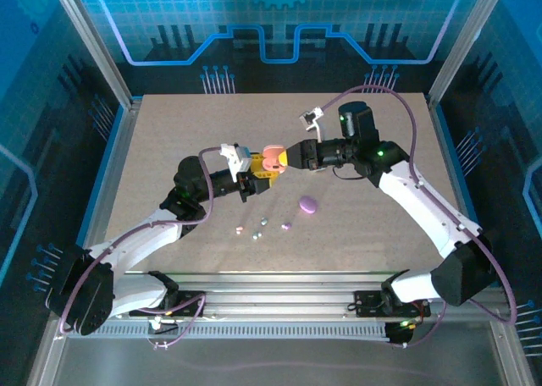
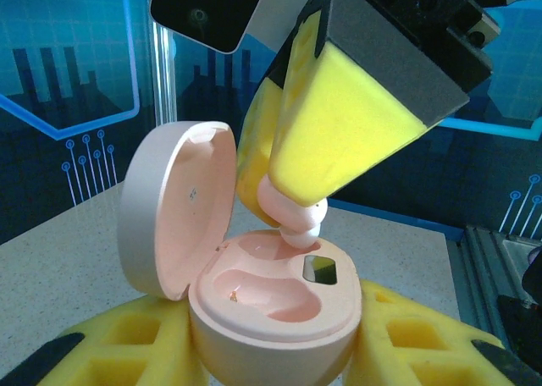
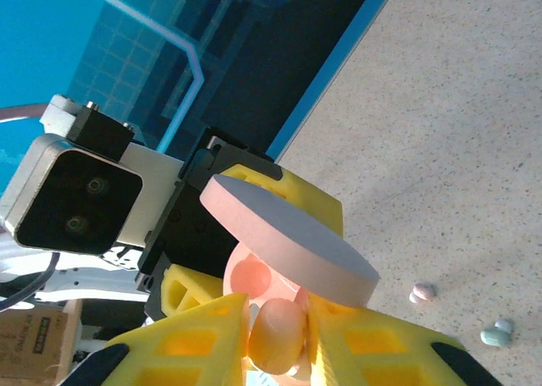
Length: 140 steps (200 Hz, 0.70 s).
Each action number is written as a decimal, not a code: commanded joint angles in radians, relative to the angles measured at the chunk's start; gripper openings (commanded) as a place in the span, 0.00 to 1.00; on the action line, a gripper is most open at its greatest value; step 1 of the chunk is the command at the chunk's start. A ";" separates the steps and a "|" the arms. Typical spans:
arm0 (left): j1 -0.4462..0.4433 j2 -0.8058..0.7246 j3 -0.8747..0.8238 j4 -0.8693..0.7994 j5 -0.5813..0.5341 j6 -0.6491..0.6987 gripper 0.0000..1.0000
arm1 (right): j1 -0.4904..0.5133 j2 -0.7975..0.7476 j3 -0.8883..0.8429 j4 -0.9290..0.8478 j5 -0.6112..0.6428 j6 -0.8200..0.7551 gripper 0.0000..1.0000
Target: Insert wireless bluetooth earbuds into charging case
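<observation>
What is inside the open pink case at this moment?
In the pink case the near well is empty; at the far well a pink earbud pinched in the right pincer. That well's floor is hidden beneath it.

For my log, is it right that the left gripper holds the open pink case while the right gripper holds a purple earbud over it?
Not quite: the earbud is pink, as the left wrist view shows. The left gripper holds the open case and the right gripper holds the earbud over it.
</observation>
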 commanded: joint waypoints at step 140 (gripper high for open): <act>-0.011 -0.017 0.026 0.045 0.038 0.018 0.34 | 0.052 0.009 0.061 -0.092 0.129 -0.100 0.30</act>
